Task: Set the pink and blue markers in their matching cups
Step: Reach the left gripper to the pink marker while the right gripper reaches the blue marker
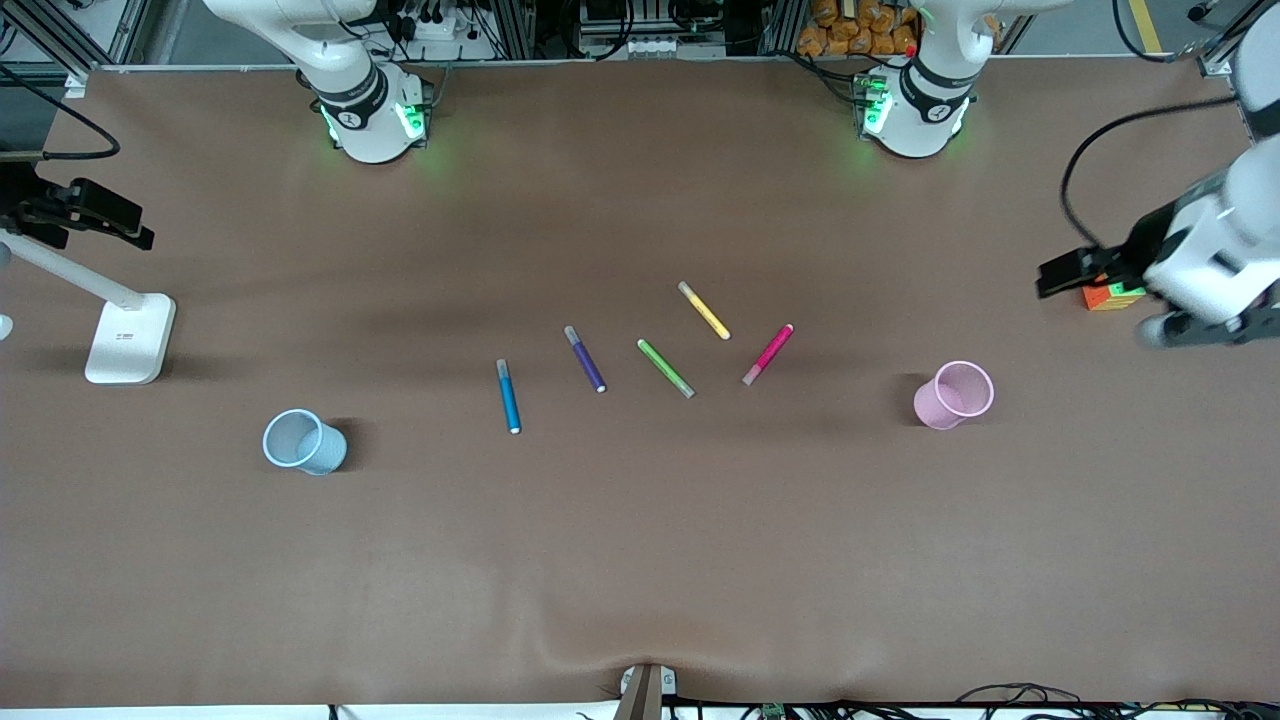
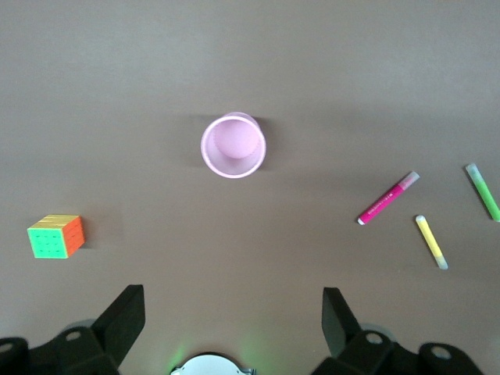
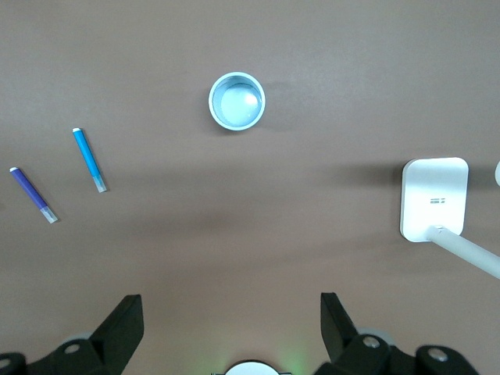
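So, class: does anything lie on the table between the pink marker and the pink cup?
Nothing visible does. The pink marker and the pink cup have only bare table between them; the other markers lie toward the right arm's end.

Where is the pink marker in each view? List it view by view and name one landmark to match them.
Front view: pink marker lies flat between the yellow marker and the pink cup.
Left wrist view: it lies flat beside the yellow marker, apart from the pink cup.
Right wrist view: not in it.
Shared landmark: the pink cup, in the front and left wrist views.
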`<action>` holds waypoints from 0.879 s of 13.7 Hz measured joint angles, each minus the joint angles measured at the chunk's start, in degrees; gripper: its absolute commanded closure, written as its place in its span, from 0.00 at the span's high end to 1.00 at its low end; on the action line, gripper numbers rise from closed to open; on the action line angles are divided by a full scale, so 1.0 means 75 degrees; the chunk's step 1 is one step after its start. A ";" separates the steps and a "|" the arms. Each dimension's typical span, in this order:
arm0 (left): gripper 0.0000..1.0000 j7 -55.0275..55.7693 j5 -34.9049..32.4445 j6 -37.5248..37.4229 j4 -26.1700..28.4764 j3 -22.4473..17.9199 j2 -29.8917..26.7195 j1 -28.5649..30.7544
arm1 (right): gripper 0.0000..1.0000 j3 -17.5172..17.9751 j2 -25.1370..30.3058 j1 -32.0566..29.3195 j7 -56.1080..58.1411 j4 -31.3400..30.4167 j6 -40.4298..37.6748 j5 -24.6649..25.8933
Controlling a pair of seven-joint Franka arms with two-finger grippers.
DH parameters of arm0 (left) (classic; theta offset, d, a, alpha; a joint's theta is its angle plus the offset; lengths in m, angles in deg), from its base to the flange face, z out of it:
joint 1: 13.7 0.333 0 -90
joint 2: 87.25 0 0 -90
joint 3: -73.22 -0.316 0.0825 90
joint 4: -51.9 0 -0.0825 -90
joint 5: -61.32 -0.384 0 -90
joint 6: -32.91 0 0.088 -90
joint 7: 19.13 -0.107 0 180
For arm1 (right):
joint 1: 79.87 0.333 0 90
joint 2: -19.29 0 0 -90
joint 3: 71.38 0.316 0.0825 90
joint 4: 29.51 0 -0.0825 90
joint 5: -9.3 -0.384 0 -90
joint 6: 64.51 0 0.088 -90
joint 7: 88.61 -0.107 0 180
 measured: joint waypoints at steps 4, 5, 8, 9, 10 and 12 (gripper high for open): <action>1.00 0.0014 0.0000 0.0035 -0.0009 0.0026 0.0770 -0.0876 | 1.00 0.0005 0.0000 0.0016 0.0000 -0.0014 0.0000 -0.0013; 1.00 0.0033 0.0000 0.0080 0.0005 0.0029 0.0929 -0.1073 | 1.00 0.0008 0.0000 0.0038 0.0000 -0.0022 0.0000 -0.0019; 1.00 0.0035 0.0000 0.0440 0.0319 0.0032 0.1209 -0.1462 | 1.00 0.0018 -0.0006 0.0137 -0.0122 -0.0047 0.0000 -0.0024; 1.00 0.0034 0.0000 0.0662 0.0553 0.0034 0.1228 -0.1593 | 1.00 0.0019 -0.0009 0.0191 -0.0169 -0.0057 0.0000 -0.0025; 1.00 0.0037 0.0000 0.0930 0.0844 0.0035 0.1233 -0.1751 | 1.00 0.0021 -0.0010 0.0252 -0.0243 -0.0071 0.0000 -0.0027; 1.00 0.0155 0.0000 0.1510 0.1409 0.0036 0.1237 -0.2006 | 1.00 0.0027 -0.0010 0.0391 -0.0424 -0.0104 0.0003 -0.0029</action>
